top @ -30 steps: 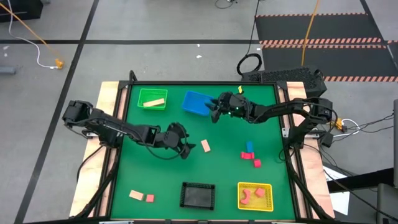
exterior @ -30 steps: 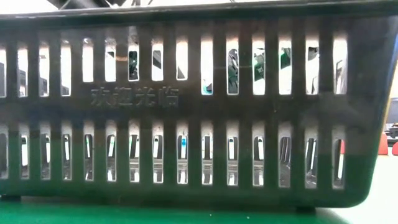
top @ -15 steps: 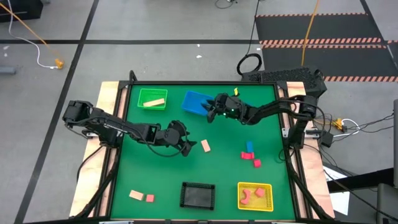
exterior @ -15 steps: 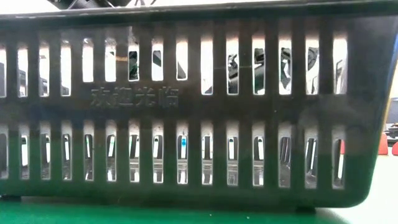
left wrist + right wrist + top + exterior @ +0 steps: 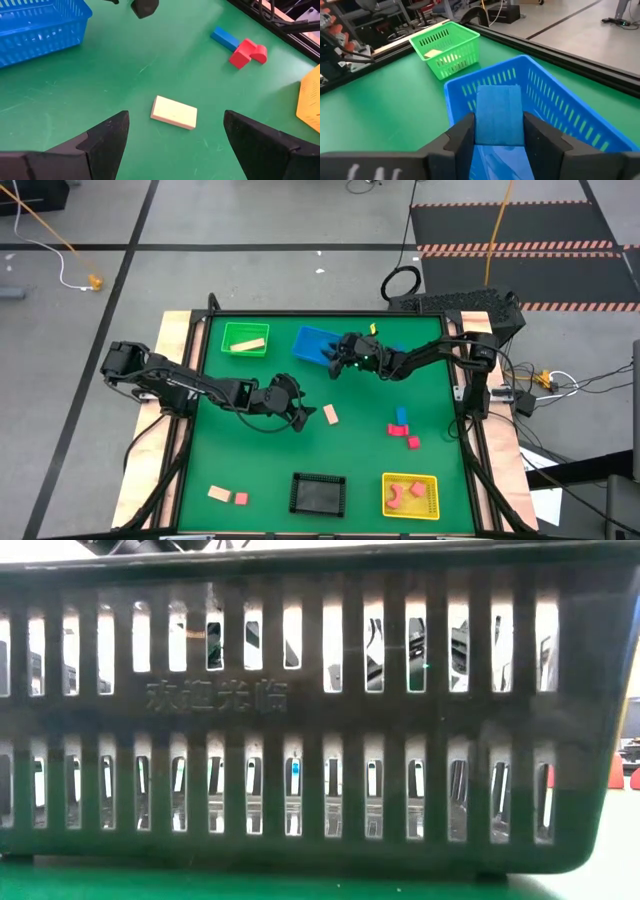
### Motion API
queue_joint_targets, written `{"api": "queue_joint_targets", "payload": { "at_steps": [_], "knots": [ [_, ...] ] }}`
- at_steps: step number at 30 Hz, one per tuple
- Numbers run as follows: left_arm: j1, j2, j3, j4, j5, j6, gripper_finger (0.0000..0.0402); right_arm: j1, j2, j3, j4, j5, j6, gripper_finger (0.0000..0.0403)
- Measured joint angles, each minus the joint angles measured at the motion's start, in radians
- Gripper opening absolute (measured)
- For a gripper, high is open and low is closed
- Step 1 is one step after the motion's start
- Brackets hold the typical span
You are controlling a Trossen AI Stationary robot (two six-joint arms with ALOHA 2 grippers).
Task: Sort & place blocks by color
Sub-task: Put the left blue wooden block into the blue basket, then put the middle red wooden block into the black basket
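The right gripper (image 5: 498, 131) hangs over the blue basket (image 5: 555, 107), a blue block (image 5: 498, 116) between its parting fingers — release it fully, then lift straight clear of the rim. The left gripper (image 5: 175, 135) — fingers wide apart — hovers above a tan block (image 5: 174, 112) on the mat.

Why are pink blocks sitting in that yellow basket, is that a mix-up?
It looks like one: the yellow basket holds two pink-red blocks, no yellow ones. The tan block in the green basket mismatches too. The black basket fills the low view.
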Motion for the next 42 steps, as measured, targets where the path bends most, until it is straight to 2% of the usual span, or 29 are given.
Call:
{"api": "queue_joint_targets", "payload": {
  "at_steps": [8, 12, 17, 22, 24, 28, 30, 33, 38, 42],
  "knots": [
    [0.000, 0.000, 0.000, -0.001, 0.000, 0.002, 0.0326, 0.000, -0.001, 0.000, -0.001, -0.001, -0.023, 0.0226],
    [0.000, 0.000, 0.000, -0.001, 0.000, 0.002, 0.0326, 0.000, -0.072, -0.002, -0.080, -0.001, -0.042, 0.0251],
    [-0.001, 0.000, 0.000, -0.001, 0.000, 0.004, 0.0326, 0.000, -0.257, -0.001, -0.361, -0.002, -0.107, 0.0253],
    [-0.001, 0.000, 0.000, -0.002, 0.000, 0.012, 0.0326, 0.002, -0.488, -0.001, -0.798, -0.003, -0.133, 0.0245],
    [-0.001, 0.000, 0.000, -0.001, 0.000, 0.013, 0.0326, 0.002, -0.574, -0.001, -0.979, -0.031, -0.080, 0.0241],
    [-0.001, 0.000, 0.000, -0.001, 0.000, 0.027, 0.0326, 0.009, -0.710, -0.001, -1.257, -0.176, 0.090, 0.0235],
    [0.000, 0.000, 0.000, 0.000, 0.000, 0.029, 0.0326, 0.033, -0.751, -0.001, -1.354, -0.186, 0.159, 0.0232],
    [0.001, 0.000, 0.000, 0.000, 0.000, 0.030, 0.0326, 0.079, -0.784, -0.001, -1.455, -0.143, 0.206, 0.0227],
    [-0.001, 0.000, 0.000, 0.000, 0.000, 0.029, 0.0326, 0.170, -0.776, -0.002, -1.583, -0.140, 0.173, 0.0226],
    [-0.008, 0.000, 0.000, 0.000, 0.000, 0.026, 0.0326, 0.251, -0.748, -0.015, -1.617, -0.204, 0.146, 0.0226]
  ]
}}
